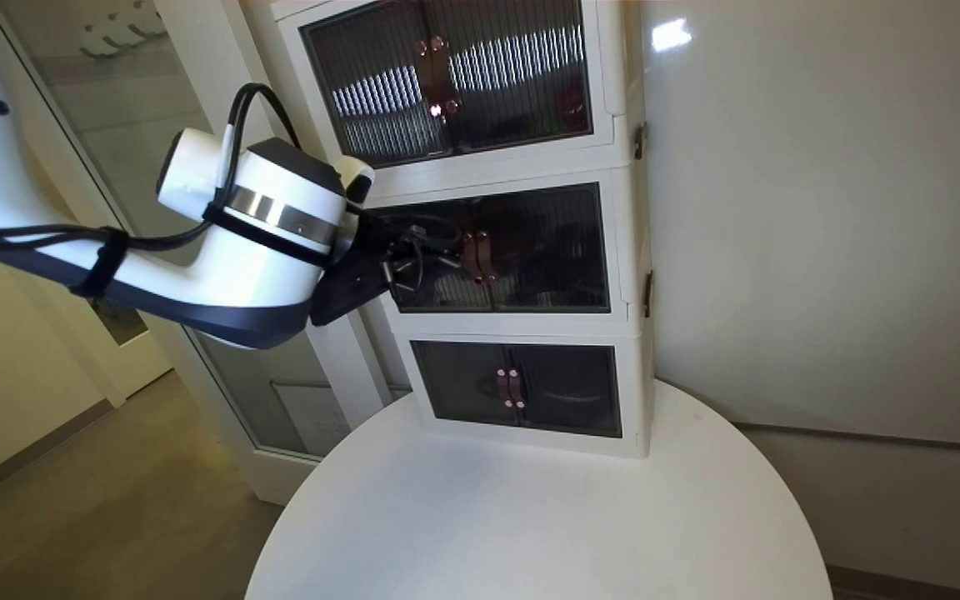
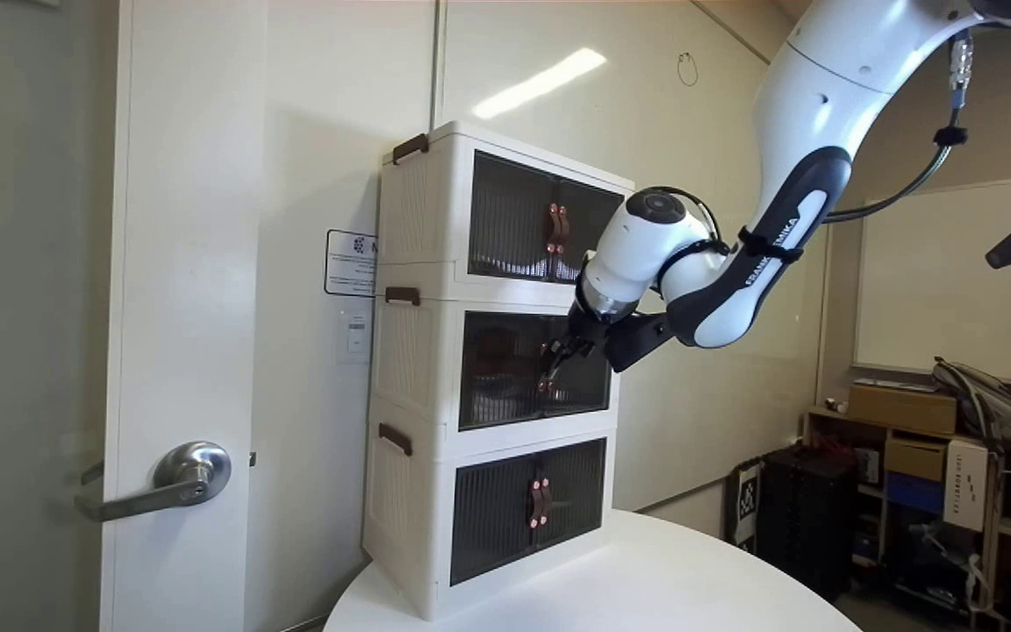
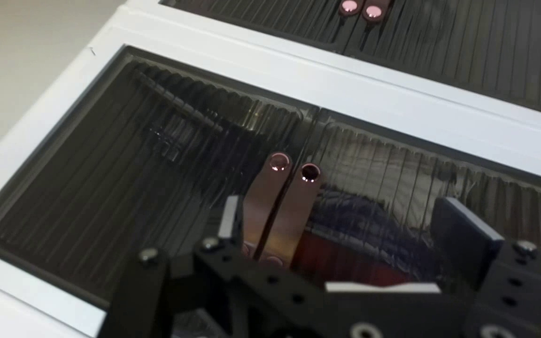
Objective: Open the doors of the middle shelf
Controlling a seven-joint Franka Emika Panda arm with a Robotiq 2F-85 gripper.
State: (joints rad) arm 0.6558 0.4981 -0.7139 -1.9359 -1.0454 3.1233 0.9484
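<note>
The middle shelf [image 1: 522, 323] is the central compartment of a white three-tier cabinet, also in an exterior view [image 2: 505, 437]. Its dark glass doors, [image 1: 555, 250] in an exterior view, are shut; the wrist view shows the left door [image 3: 78, 202] and right door [image 3: 392, 150]. A red item shows dimly through the glass. Two brown strap handles, left [image 3: 262, 197] and right [image 3: 297, 206], meet at the centre seam. My gripper [image 3: 345, 223] is open, in front of the doors. Both handles appear between its fingers, close to the left one; their lower ends are partly hidden. Contact cannot be told.
A top shelf [image 2: 549, 167] and a bottom shelf [image 1: 522, 443] have similar shut doors with brown handles. The cabinet stands on a round white table [image 1: 530, 517] against a glossy wall [image 1: 822, 208]. A room door [image 2: 190, 219] with a lever handle stands beside it.
</note>
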